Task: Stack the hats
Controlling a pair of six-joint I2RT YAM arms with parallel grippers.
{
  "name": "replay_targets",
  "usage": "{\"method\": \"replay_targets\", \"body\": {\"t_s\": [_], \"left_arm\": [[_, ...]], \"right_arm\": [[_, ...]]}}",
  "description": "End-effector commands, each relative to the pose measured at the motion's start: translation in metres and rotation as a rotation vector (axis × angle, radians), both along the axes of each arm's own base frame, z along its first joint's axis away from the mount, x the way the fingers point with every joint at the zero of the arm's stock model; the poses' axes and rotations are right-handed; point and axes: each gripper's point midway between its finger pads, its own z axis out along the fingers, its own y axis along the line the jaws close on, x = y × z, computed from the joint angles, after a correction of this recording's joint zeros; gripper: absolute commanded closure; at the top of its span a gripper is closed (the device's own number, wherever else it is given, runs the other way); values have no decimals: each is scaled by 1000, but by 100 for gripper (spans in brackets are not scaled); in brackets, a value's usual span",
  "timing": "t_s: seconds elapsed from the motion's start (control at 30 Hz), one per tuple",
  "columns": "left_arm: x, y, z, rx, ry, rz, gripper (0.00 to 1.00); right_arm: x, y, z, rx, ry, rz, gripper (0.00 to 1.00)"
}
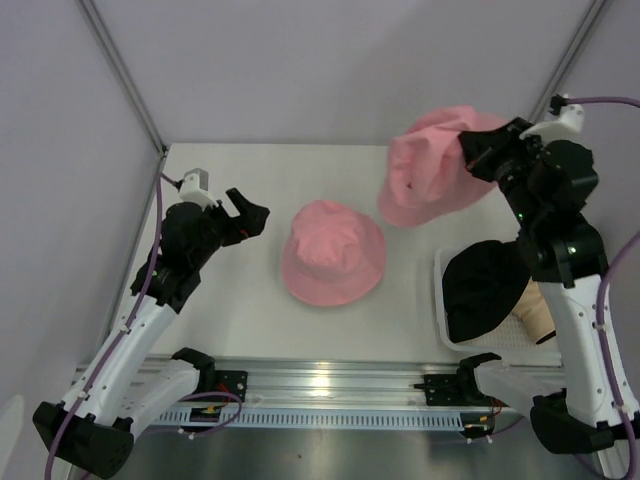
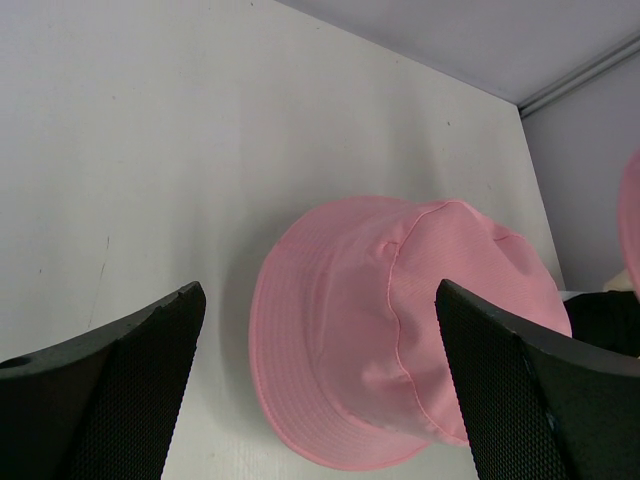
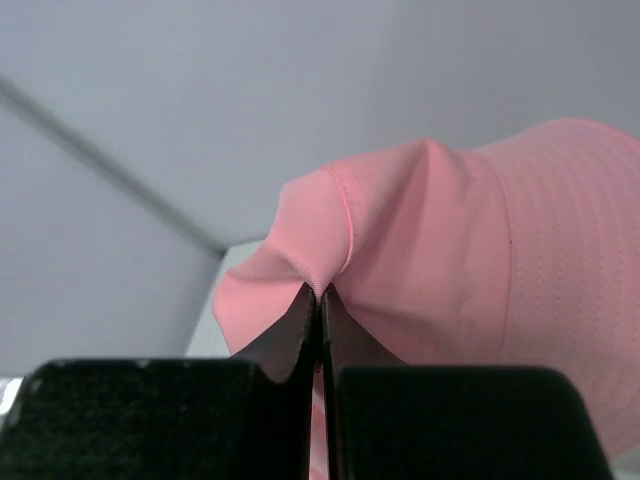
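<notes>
A pink hat (image 1: 334, 252) lies crown up in the middle of the table; the left wrist view shows it (image 2: 400, 330) between and beyond my fingers. My left gripper (image 1: 250, 215) is open and empty, just left of that hat. My right gripper (image 1: 472, 150) is shut on the crown of a second pink hat (image 1: 432, 170) and holds it in the air at the far right; the right wrist view shows the fabric (image 3: 420, 250) pinched between the closed fingers. A black hat (image 1: 482, 290) and a beige hat (image 1: 538, 312) lie in the white mesh tray.
The white mesh tray (image 1: 440, 300) stands at the right front of the table. Grey walls close in the back and sides. The rail with the arm bases (image 1: 330, 385) runs along the near edge.
</notes>
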Motion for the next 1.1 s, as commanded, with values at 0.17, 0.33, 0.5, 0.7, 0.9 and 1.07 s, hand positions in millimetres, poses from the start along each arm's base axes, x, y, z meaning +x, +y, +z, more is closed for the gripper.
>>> {"method": "replay_targets", "body": {"t_s": [0.17, 0.33, 0.5, 0.7, 0.9, 1.07], "left_arm": [[8, 15, 21, 17, -60, 74, 0], [5, 32, 21, 10, -59, 147, 0], [2, 42, 22, -7, -72, 185, 0], [3, 46, 25, -2, -86, 201, 0], [4, 50, 29, -12, -94, 210, 1], [-2, 60, 29, -9, -101, 242, 1]], "right_arm": [[-2, 150, 48, 145, -164, 546, 100], [-14, 192, 33, 210, -95, 754, 100], [-22, 203, 31, 253, -58, 818, 100], [-40, 199, 64, 285, -100, 853, 100], [-42, 213, 47, 306, -23, 911, 100], [-31, 222, -9, 279, 96, 881, 100]]}}
